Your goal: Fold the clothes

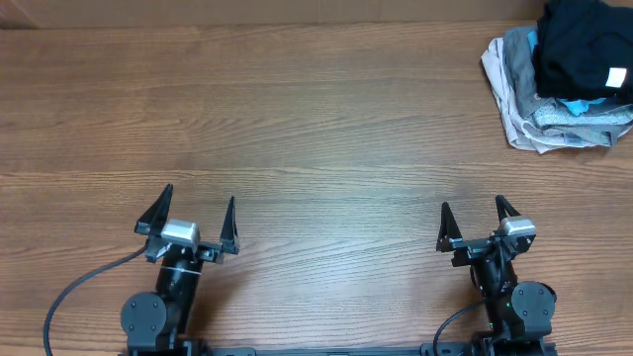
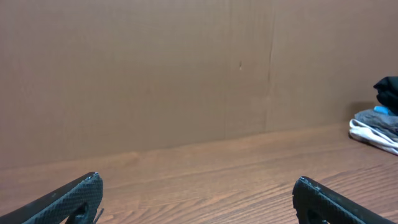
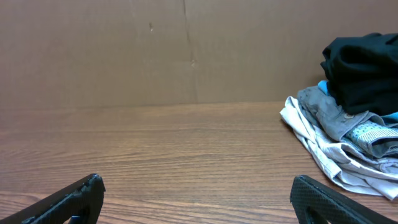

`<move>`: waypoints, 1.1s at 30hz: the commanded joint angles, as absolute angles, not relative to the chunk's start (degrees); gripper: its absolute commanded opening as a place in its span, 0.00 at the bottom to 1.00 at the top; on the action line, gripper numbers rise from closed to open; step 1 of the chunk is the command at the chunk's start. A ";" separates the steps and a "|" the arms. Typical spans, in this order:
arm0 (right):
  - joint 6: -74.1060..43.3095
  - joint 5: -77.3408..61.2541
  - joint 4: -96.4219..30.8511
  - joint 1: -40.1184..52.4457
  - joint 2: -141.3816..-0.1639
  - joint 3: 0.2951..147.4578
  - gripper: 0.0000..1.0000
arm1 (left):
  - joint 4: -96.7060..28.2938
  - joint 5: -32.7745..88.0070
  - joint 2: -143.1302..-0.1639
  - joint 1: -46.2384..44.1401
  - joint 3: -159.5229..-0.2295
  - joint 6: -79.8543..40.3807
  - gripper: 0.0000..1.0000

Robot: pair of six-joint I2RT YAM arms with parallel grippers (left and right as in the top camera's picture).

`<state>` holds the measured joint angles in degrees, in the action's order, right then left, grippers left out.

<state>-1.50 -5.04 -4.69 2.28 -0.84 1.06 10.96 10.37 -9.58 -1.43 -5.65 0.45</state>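
Black T-shirt: I see the black T-shirt (image 1: 579,44) bunched on top of a pile at the far right corner of the surface (image 1: 316,129), well apart from both arms.
Cut off: The overhead view clips the shirt along its top and right edge, so I can't see its whole outline. The left wrist view catches only a dark sliver of it at the right border (image 2: 387,93).
Shape: It is crumpled, and from the right wrist view (image 3: 364,68) I can't make out sleeves or a neckline.
Label: A small white label (image 1: 615,77) shows on the shirt's right side. I can't read anything on it.
Pile: The pile (image 1: 554,119) under the shirt is grey, whitish and light-blue cloth. I can't tell how many garments it holds.
Left fingers: The left fingers (image 1: 158,213) stand spread wide near the near edge, left of centre, holding nothing. In its own wrist view only the two tips show, at the bottom corners (image 2: 68,202).
Right fingers: The right fingers (image 1: 446,225) are also spread wide and hold nothing, near the near edge on the right. Their tips barely enter the wrist view (image 3: 68,199).
Arms: Both bases are cut off by the bottom of the overhead view.
Backdrop: A plain brown wall (image 2: 155,74) runs behind the far edge.
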 commanded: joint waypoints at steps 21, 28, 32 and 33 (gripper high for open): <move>-1.72 -4.36 -4.43 2.13 -0.16 0.45 1.00 | -3.27 10.55 -0.25 -0.82 -0.27 -1.72 1.00; -1.72 -4.38 -4.43 2.13 -0.16 0.45 1.00 | -3.29 10.55 -0.25 -0.82 -0.27 -1.72 1.00; -1.72 -4.38 -4.43 2.13 -0.16 0.45 1.00 | -3.29 10.55 -0.25 -0.82 -0.27 -1.72 1.00; -1.72 -4.36 -4.43 2.13 -0.16 0.45 1.00 | -3.29 10.55 -0.25 -0.82 -0.27 -1.74 1.00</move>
